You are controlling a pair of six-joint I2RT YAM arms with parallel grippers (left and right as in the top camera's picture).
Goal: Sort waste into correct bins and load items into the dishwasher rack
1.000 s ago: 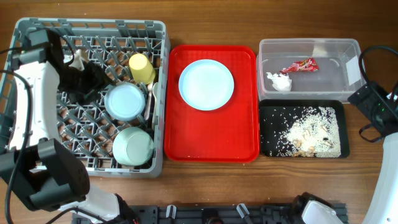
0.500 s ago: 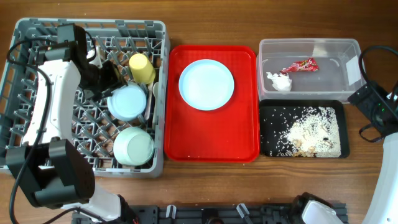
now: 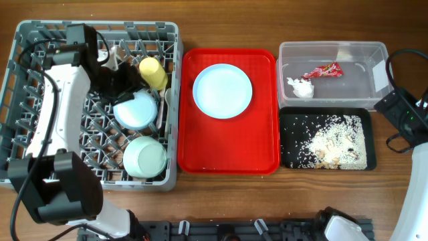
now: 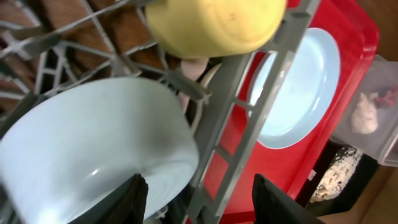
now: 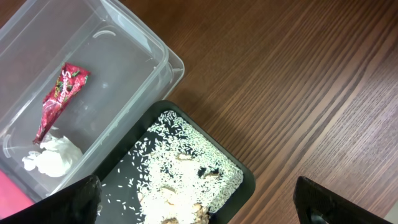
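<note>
**Nearly loaded, one plate left out**

Largest on the counter, the dishwasher rack [image 3: 100,25] holds both bowls and the yellow cup [image 3: 152,72]. The light blue plate [image 3: 223,91], smooth and glossy, lies flat on the red tray [image 3: 227,144] beside it. The left gripper [image 4: 199,190] hangs open at the light blue bowl [image 3: 136,109]; lifting out, it might snag pegs or tip the cup. The right gripper [image 5: 196,199] is open too.

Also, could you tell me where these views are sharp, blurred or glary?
Overhead: evenly lit, sharp throughout. Left wrist: the close yellow cup and light blue bowl look soft, with a small highlight on the bowl. Right wrist: rice scraps crisp, its pincer fingers blurred at the bottom corners.
</note>
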